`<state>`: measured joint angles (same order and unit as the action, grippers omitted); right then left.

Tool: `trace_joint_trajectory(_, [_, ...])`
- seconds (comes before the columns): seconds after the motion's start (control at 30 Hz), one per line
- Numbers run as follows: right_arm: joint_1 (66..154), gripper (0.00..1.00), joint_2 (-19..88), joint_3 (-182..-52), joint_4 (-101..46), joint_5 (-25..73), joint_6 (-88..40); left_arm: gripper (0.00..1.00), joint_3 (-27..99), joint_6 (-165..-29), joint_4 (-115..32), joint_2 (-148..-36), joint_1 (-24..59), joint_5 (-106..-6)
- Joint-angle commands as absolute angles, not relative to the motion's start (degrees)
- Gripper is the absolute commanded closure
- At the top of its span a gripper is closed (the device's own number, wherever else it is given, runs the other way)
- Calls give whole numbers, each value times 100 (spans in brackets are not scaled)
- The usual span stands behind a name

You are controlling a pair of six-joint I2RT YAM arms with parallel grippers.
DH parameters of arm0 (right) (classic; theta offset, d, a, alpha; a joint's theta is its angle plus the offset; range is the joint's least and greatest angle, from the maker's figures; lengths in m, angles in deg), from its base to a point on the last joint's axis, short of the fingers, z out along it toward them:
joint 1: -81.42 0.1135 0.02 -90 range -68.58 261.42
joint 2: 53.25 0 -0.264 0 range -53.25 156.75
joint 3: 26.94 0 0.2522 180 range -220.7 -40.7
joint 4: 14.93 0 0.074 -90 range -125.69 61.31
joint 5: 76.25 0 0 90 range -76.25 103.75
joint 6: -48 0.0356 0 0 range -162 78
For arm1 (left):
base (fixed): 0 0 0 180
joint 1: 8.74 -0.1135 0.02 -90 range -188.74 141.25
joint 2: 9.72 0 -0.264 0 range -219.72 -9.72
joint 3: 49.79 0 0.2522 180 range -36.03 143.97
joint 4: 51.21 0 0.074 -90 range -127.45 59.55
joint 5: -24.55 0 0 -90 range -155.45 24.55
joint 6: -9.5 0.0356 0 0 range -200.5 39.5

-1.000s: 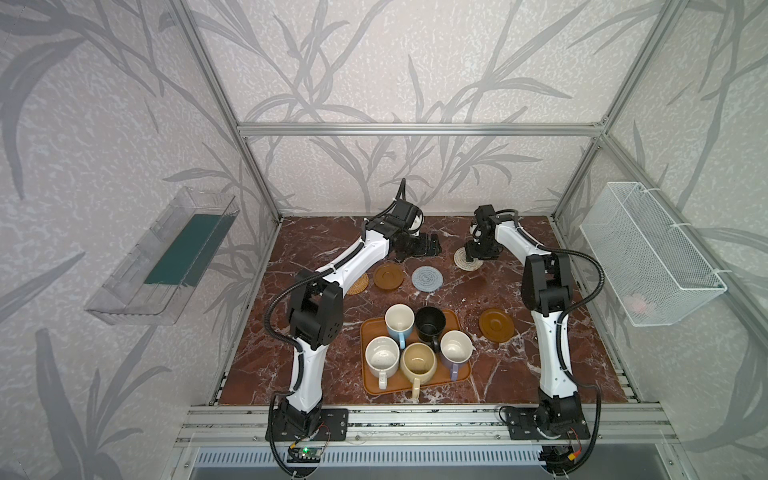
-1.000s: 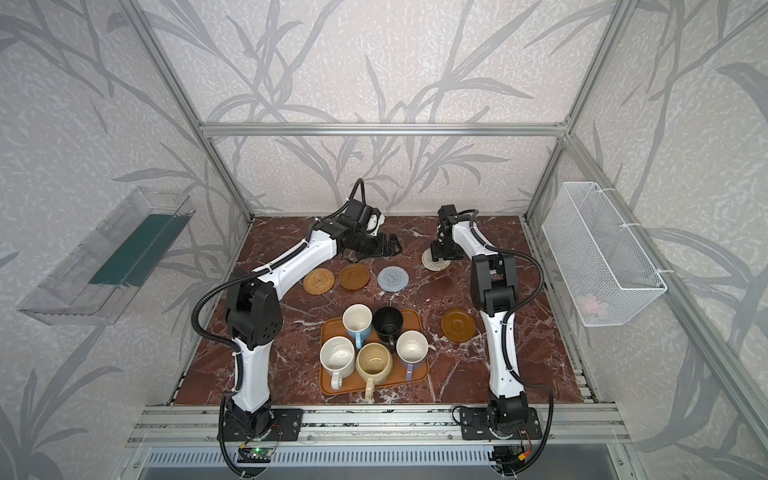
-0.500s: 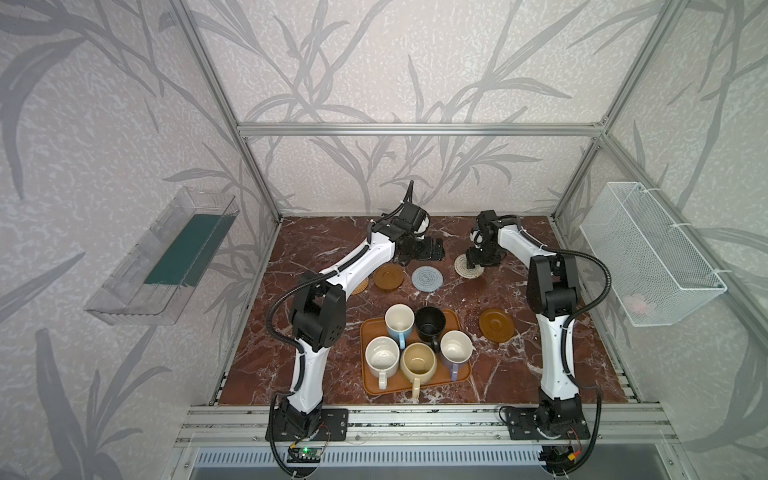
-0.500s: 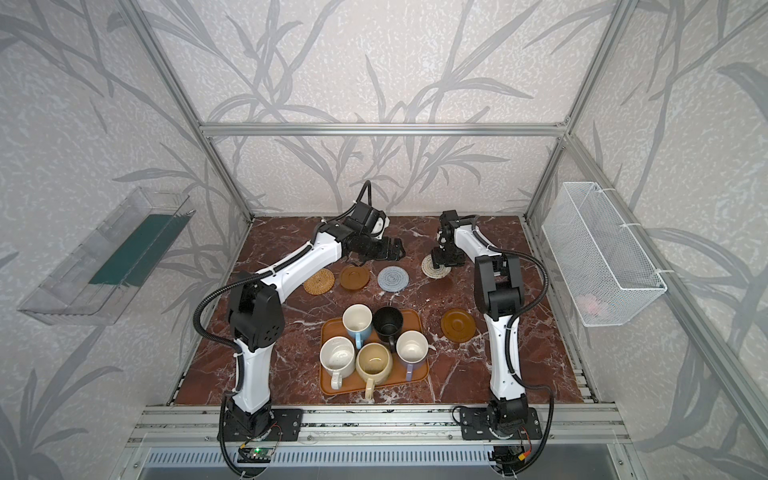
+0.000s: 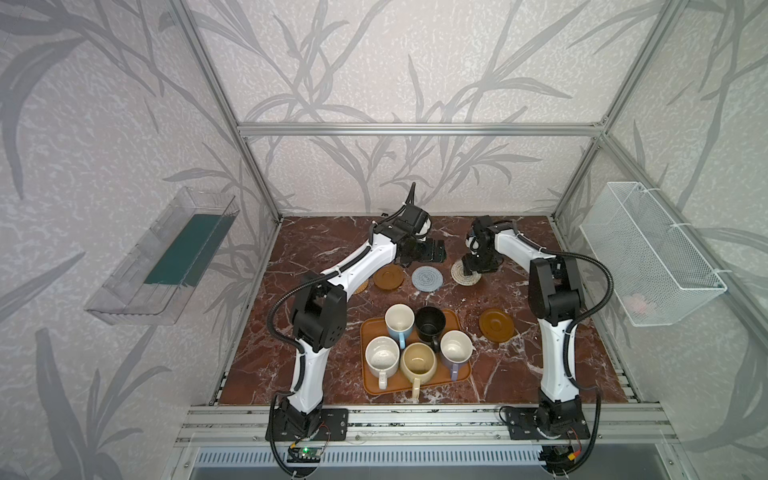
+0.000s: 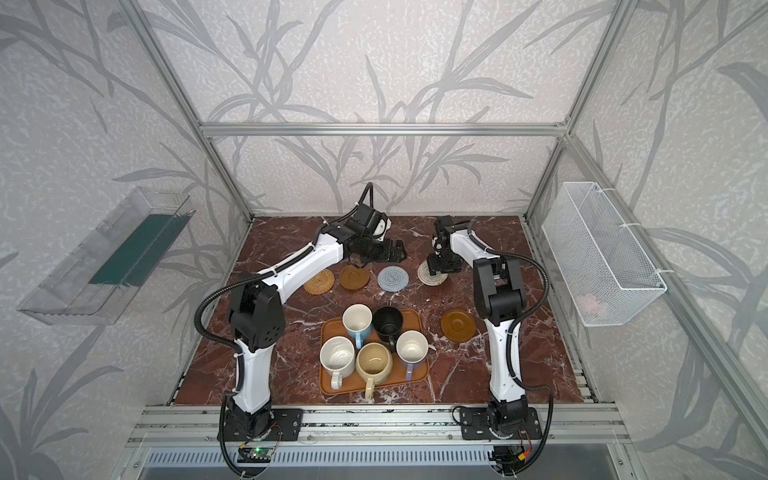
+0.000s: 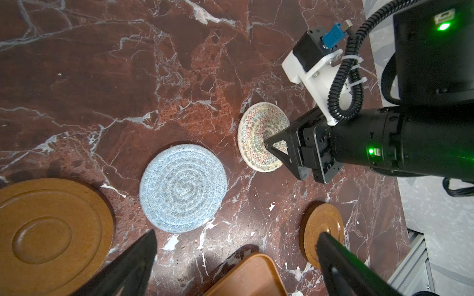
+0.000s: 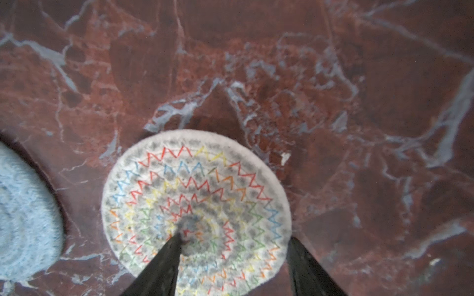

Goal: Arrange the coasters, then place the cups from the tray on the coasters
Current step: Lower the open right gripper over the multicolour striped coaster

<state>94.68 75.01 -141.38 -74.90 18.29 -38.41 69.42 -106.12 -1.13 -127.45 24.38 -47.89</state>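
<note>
My right fingers [image 8: 179, 258] are parted, one tip pressing the cream coaster [image 8: 195, 205] at lower centre of frame, the other off its rim. I'd drag gently, keeping it flat on the worktop [image 8: 256, 77]. Left gripper [image 7: 234, 258] gapes empty.

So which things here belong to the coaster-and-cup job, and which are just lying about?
Job:
- five coasters, e.g. cream coaster, blue coaster
- five cups, e.g. black cup
- tray

Lying about:
- wire basket
- clear plastic bin
</note>
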Motion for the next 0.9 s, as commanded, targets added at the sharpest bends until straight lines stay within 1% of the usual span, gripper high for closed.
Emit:
trace_joint_trajectory(0.0, [9558, 36, 7537, -13844, -7834, 1773, -3789, 1, 6801, -10670, -167, -12512, 2487, -4825])
trace_joint_trajectory(0.87, [9715, 37, 7235, -13684, -7795, 1837, -3775, 1, 6523, -10791, -353, -12389, 2486, -4761])
